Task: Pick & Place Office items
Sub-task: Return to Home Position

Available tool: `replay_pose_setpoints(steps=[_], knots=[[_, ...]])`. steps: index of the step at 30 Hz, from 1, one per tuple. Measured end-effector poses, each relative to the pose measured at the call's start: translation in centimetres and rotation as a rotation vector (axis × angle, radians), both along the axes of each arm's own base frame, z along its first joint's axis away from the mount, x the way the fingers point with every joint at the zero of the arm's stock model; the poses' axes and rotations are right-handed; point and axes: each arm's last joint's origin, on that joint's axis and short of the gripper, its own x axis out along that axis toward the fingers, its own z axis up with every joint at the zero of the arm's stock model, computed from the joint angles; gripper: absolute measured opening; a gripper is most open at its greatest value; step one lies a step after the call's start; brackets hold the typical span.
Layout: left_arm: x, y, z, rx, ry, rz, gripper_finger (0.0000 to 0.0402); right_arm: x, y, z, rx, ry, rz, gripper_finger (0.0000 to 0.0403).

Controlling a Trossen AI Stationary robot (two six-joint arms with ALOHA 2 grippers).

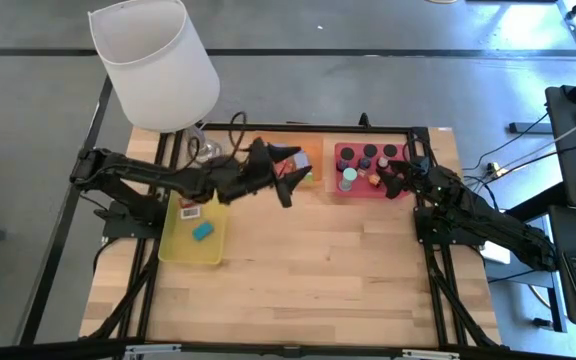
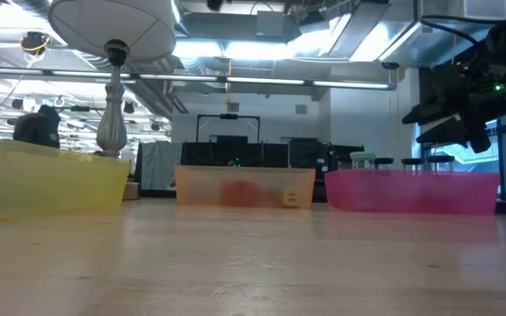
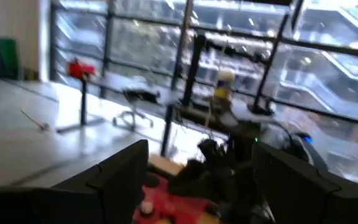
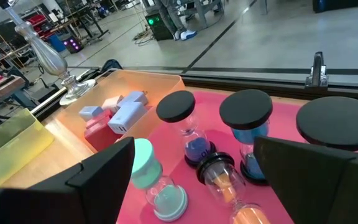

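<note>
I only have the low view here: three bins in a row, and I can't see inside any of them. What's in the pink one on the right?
Observer: The pink bin holds hourglasses, most with black caps, and a mint-capped one among them.
Operator: And the yellow bin on the left?
Observer: The yellow bin holds a teal block and a white labelled piece.
Operator: I can't find the left arm at all. Where is it?
Observer: The left gripper hangs over the orange bin in the middle, with its fingers open and nothing between them.
</note>
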Motion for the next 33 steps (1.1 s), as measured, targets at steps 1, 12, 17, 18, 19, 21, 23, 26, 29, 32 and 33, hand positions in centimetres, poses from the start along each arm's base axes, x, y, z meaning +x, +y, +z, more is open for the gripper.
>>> replay_pose_setpoints(steps=[1, 12, 17, 18, 19, 21, 23, 26, 29, 32, 33], knots=[[0.1, 0.7, -0.2, -0.015, 0.013, -0.022, 0.0283, 0.0, 0.0, 0.0, 0.0, 0.0, 0.0, 0.0331], [-5.3, 5.1, -1.3, -0.07, -0.006, -0.095, 0.0283, 0.0, 0.0, 0.0, 0.001, 0.0, 0.0, 0.0331], [-10.1, 5.6, -3.7, -0.097, -0.016, -0.073, 0.0283, 0.0, 0.0, 0.0, 0.001, 0.0, 0.0, 0.0331], [-11.0, 5.5, -4.3, -0.116, -0.024, -0.076, 0.0283, 0.0, 0.0, 0.0, 0.001, 0.0, 0.0, 0.0331], [-11.9, 5.4, -5.1, -0.13, -0.027, -0.076, 0.0283, 0.0, 0.0, 0.0, 0.001, 0.0, 0.0, 0.0331], [-13.7, 5.2, -6.3, -0.142, -0.048, -0.076, 0.0283, 0.0, 0.0, 0.0, 0.001, 0.0, 0.0, 0.0331], [-15.3, 4.9, -7.3, -0.138, -0.079, -0.078, 0.0283, 0.0, 0.0, 0.0, 0.001, 0.0, 0.0, 0.0331], [-17.3, 4.5, -8.7, -0.131, -0.12, -0.08, 0.0283, 0.0, 0.0, 0.0, 0.001, 0.0, 0.0, 0.0331], [-18.8, 4.2, -9.6, -0.123, -0.158, -0.075, 0.0283, 0.0, 0.0, 0.0, 0.001, 0.0, 0.0, 0.0331], [-19.9, 4.1, -10.3, -0.117, -0.185, -0.076, 0.0283, 0.0, 0.0, 0.0, 0.001, 0.0, 0.0, 0.0331], [-20.1, 4.0, -10.5, -0.116, -0.191, -0.077, 0.0283, 0.0, 0.0, 0.0, 0.001, 0.0, 0.0, 0.0331]])
